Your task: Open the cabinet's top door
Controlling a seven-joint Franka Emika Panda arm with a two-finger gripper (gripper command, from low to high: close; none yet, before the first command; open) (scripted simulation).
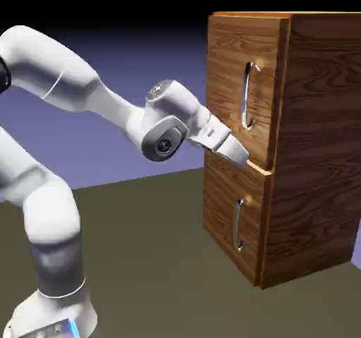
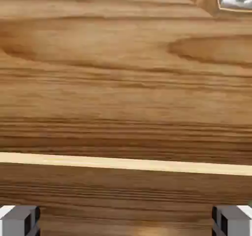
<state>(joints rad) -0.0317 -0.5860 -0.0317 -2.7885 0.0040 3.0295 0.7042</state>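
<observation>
Arm stretched toward the cabinet (image 1: 310, 146), gripper (image 1: 240, 153) spread wide, empty, near the top door's (image 1: 233, 83) lower edge.

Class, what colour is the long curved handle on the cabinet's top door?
Silver handle; exterior view.

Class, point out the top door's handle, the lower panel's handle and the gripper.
top door's handle (image 1: 247, 96), exterior view, mid bar.
lower panel's handle (image 1: 237, 224), exterior view, mid bar.
gripper (image 1: 243, 158), exterior view, at its fingertips.

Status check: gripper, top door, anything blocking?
Gripper open, empty, at the seam below the top door. Door looks shut, handle not grasped. Nothing in the way.
</observation>
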